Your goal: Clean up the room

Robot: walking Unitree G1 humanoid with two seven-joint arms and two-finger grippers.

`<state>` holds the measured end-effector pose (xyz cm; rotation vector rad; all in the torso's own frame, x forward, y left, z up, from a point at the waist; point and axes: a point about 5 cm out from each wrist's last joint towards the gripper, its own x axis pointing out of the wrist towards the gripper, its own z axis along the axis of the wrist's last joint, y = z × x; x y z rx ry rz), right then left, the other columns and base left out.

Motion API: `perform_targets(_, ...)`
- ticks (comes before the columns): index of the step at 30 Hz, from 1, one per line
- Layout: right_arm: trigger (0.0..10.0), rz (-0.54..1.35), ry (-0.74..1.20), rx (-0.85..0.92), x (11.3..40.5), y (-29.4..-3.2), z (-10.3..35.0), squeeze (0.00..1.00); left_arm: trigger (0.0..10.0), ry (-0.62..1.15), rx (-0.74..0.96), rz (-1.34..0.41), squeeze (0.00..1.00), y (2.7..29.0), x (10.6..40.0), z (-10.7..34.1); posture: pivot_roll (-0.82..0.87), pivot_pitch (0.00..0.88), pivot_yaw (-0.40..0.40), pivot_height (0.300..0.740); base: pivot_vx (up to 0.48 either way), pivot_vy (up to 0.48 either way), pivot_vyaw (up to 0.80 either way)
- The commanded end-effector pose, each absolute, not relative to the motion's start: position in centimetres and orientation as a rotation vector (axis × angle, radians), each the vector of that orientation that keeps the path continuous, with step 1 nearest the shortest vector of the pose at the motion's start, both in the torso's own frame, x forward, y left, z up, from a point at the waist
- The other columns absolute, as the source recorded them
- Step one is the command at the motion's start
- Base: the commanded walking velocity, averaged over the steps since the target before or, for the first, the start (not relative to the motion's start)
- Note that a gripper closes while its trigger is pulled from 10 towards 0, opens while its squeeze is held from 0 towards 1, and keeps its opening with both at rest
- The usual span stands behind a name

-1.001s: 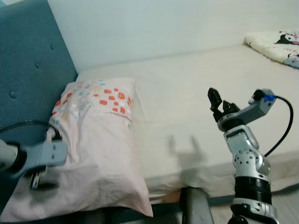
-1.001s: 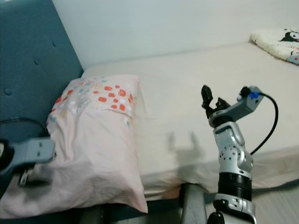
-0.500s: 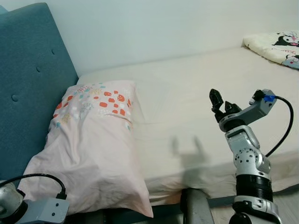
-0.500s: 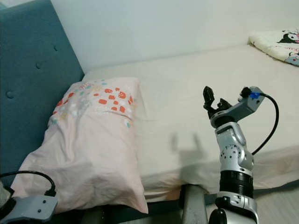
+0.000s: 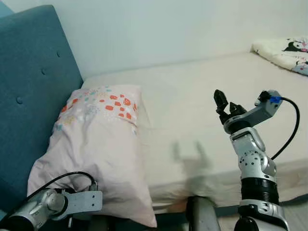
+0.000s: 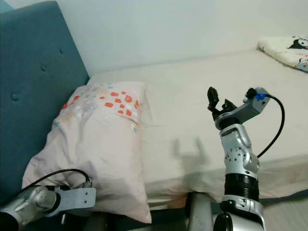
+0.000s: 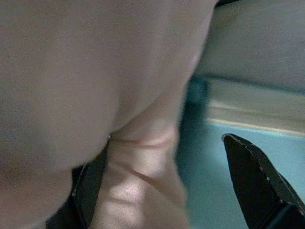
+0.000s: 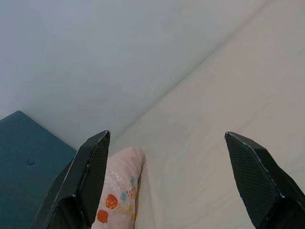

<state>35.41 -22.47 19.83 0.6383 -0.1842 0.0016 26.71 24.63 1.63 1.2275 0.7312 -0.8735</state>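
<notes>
Starting at the left, the teal headboard (image 5: 33, 72) stands behind a pink pillow (image 5: 96, 149) with an orange and teal print, lying at the head of the bed (image 5: 202, 110). The left gripper (image 7: 167, 186) sits low at the pillow's near corner; the head views give its wrist and cable, while its wrist view brings the fingers (image 7: 257, 186) close, spread wide with a fold of pillow fabric between them. Over mid-bed the right gripper (image 5: 225, 103) is raised above the sheet, fingers apart, gripping nothing; its wrist view looks along the bed to the pillow and wall. Far right, a cartoon-print blanket (image 5: 284, 50) lies on the bed.
</notes>
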Motion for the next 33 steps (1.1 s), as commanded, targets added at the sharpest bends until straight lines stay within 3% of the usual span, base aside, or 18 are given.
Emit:
perform_targets(1,10.0,0.013,-0.183,0.634,35.6,-22.2,19.8,0.00,10.0,0.675,1.275,-0.785,0.00,24.5,28.4,2.7,-0.01,0.000,0.042,0.497,0.000,0.000,0.00)
perform_targets(10,10.0,0.011,-0.192,0.628,35.5,-22.4,19.9,0.00,10.0,0.532,1.364,-0.641,0.00,22.9,31.6,4.2,-0.03,0.000,0.046,0.497,0.000,0.000,0.00)
perform_targets(18,10.0,0.011,-0.188,0.628,35.5,-22.4,19.8,0.00,10.0,0.595,1.359,-0.645,0.00,24.0,30.8,3.2,-0.03,0.000,0.044,0.497,0.000,0.000,0.00)
perform_targets(21,10.0,0.032,-0.165,0.633,35.4,-22.0,19.4,0.00,10.0,0.791,1.320,-0.803,0.00,26.7,27.7,1.6,-0.02,0.000,0.039,0.497,0.000,0.000,0.00)
perform_targets(26,10.0,0.043,-0.150,0.627,35.5,-21.7,19.2,0.00,10.0,0.899,1.294,-0.917,0.00,28.4,25.9,1.2,-0.01,0.000,0.035,0.497,0.000,0.000,0.00)
perform_targets(27,10.0,0.051,-0.143,0.629,35.5,-21.6,19.1,0.00,10.0,0.941,1.191,-1.033,0.00,29.5,24.6,2.3,0.00,0.000,0.029,0.497,0.000,0.000,0.00)
perform_targets(32,10.0,0.054,-0.142,0.632,35.6,-21.6,19.1,0.00,10.0,0.954,1.091,-1.113,0.00,29.8,23.9,3.5,0.00,0.000,0.026,0.497,0.000,0.000,0.00)
perform_targets(33,10.0,0.062,-0.141,0.636,35.7,-21.5,19.2,0.00,10.0,0.927,0.973,-1.189,0.00,29.2,23.2,5.1,0.01,0.000,0.025,0.497,0.000,0.000,0.00)
